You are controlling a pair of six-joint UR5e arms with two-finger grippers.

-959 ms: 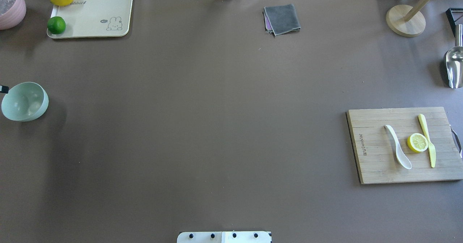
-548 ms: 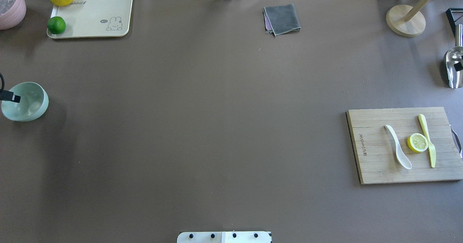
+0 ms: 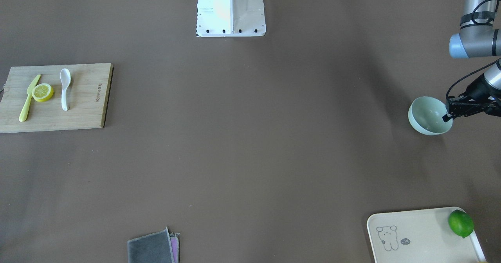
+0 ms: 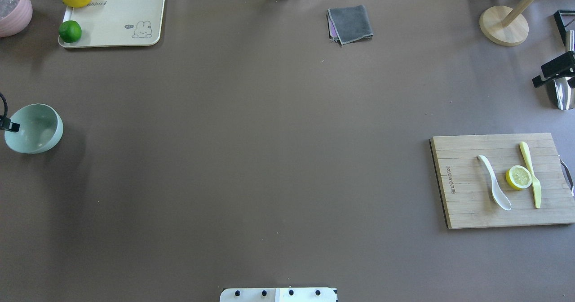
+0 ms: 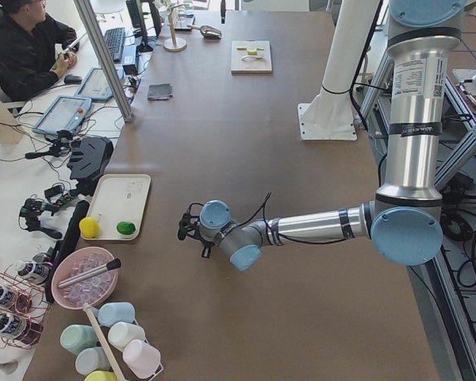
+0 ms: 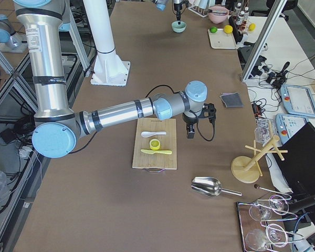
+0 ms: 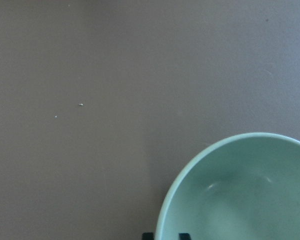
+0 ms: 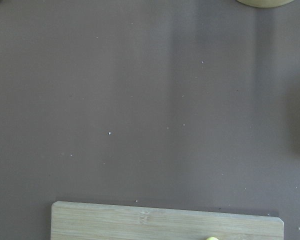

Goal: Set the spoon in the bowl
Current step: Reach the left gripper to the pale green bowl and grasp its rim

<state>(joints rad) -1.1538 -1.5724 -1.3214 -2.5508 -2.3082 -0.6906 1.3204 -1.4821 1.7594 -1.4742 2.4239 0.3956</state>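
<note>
Since the earlier frame our bowl slid slightly toward 3 o'clock with our left gripper clamping its rim, while our right gripper, its jaws wide open, entered far from the soup spoon, so the bowl may tip.

Spoon flanked: lemon half just beside one side, bare board other side; nothing above.

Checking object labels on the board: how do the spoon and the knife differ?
The spoon is glossy white; the knife is pale yellow. The spoon ends in a broad oval scoop, while the knife is slim and flat throughout. The knife touches the lemon slice on its outer side; the spoon lies just clear of it on the other. Both lie flat and roughly parallel on the cutting board, with no hand on either.
</note>
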